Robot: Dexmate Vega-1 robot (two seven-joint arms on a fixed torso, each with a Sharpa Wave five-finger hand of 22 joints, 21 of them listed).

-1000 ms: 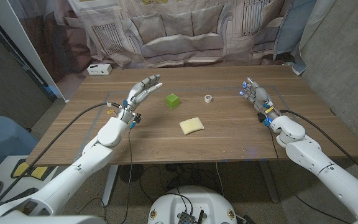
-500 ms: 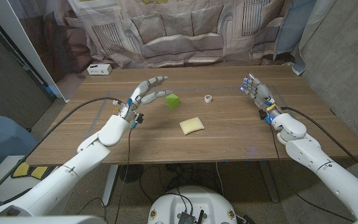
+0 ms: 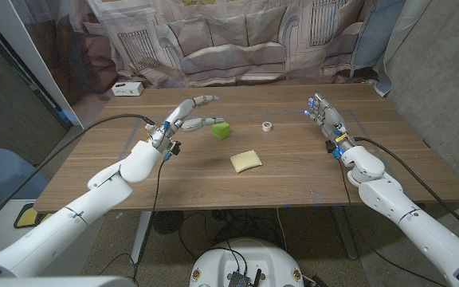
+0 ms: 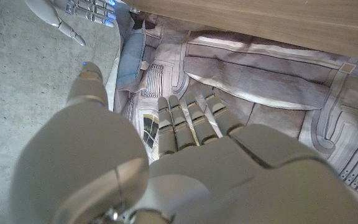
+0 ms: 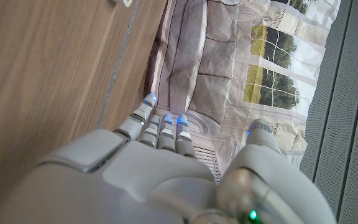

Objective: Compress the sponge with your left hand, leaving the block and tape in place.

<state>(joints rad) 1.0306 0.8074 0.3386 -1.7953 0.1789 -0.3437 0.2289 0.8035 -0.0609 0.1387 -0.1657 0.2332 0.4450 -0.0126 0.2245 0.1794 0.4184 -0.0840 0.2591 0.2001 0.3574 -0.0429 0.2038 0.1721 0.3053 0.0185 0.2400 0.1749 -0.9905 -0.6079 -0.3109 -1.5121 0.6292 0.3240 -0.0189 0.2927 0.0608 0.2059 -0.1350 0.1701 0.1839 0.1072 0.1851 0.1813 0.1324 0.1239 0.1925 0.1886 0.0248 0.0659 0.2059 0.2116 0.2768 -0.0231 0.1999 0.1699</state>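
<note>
1. Yellow sponge point(image 3: 245, 161) lying on wooden table point(image 3: 293, 171), near front edge, touched by neither hand.
2. Green block point(image 3: 221, 129) behind sponge; tape point(image 3: 267, 126) just to its right.
3. Left hand point(image 3: 183, 115) raised, fingers spread, holding nothing, fingertips near block.
4. Right hand point(image 3: 325, 119) at right side, fingers apart, holding nothing.

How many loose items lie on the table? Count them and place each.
4. A green block sits just beyond the left hand; the tape is to its right; the sponge lies nearer the robot; a white box sits at the far left corner.
</note>
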